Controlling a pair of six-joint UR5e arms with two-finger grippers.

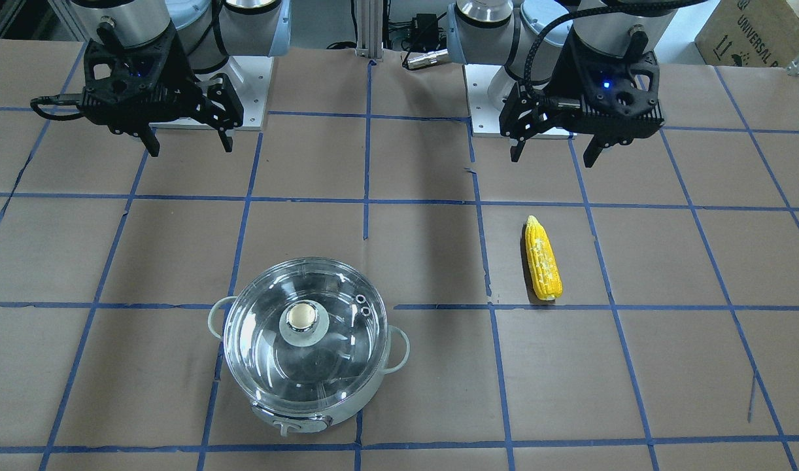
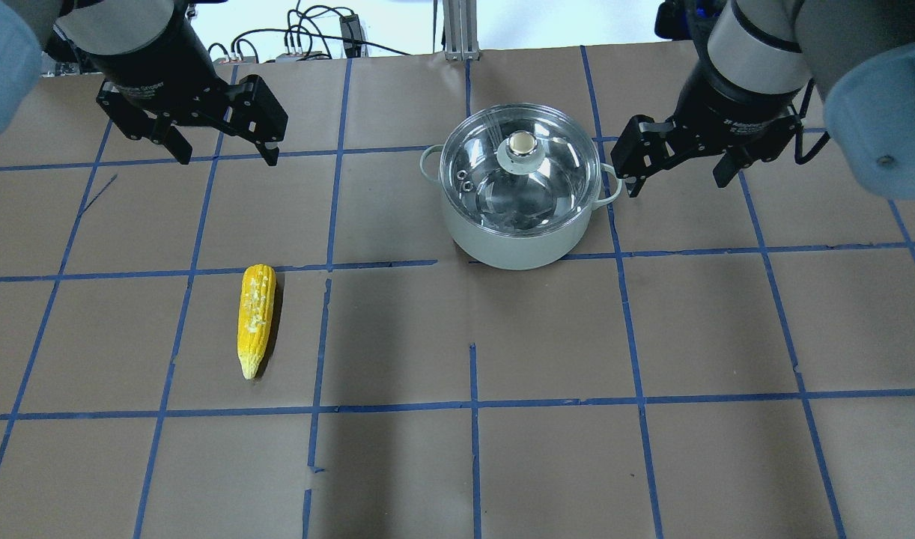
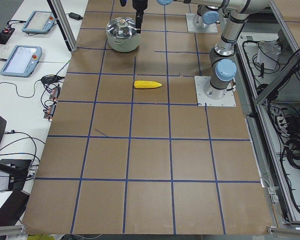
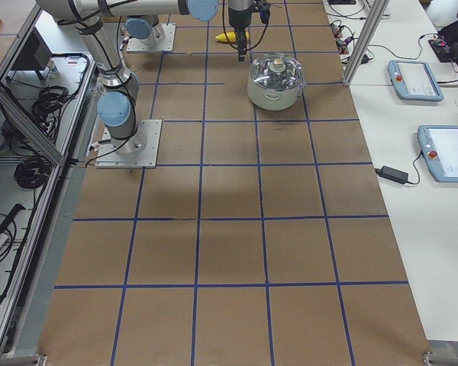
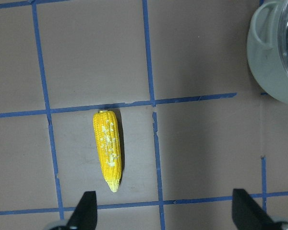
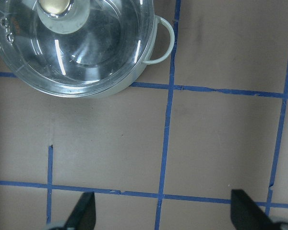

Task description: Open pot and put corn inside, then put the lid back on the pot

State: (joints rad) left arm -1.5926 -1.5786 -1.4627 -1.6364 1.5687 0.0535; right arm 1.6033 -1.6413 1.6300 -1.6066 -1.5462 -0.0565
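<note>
Both arms hang above the table (image 2: 652, 337), nothing held. I see the left gripper (image 2: 228, 153) with fingers spread wide and empty, and its wrist camera looks straight down on the corn (image 2: 256, 318). The cob lies flat on the brown paper inside one blue-taped square, on my left half, with its pointed tip toward the robot. The right gripper (image 2: 676, 183) is also spread wide and empty, in the air and not touching the pot (image 2: 502, 243). The pot stands upright on the right half, well apart from the corn. The glass lid (image 2: 551, 183) sits closed on it, with the beige knob (image 2: 523, 142) on top.
</note>
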